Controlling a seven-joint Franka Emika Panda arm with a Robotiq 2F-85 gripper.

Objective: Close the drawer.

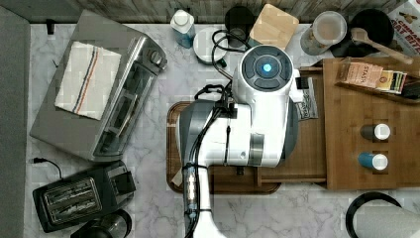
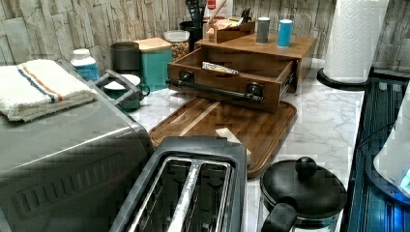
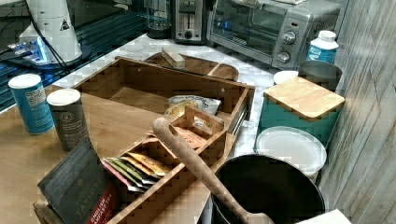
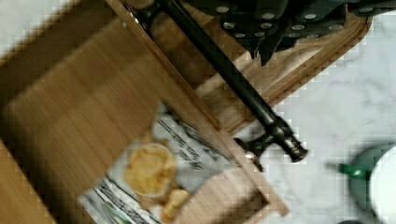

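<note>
Drawer open over serving tray, snack packet inside.

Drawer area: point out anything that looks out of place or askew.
The drawer stands pulled out of its bamboo box, overhanging the wooden serving tray. A snack packet lies loose inside. Nothing looks spilled or damaged.

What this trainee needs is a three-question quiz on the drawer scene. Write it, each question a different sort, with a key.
1. True or false: the bamboo drawer is pushed fully shut.
2. What lies inside the drawer? A) a snack packet B) a wooden spoon C) a folded towel
3. Fill in: in the left view, the drawer's black bar handle hangs above the ______.

Key
1. False: it stands pulled out of the box.
2. A
3. wooden serving tray
</note>
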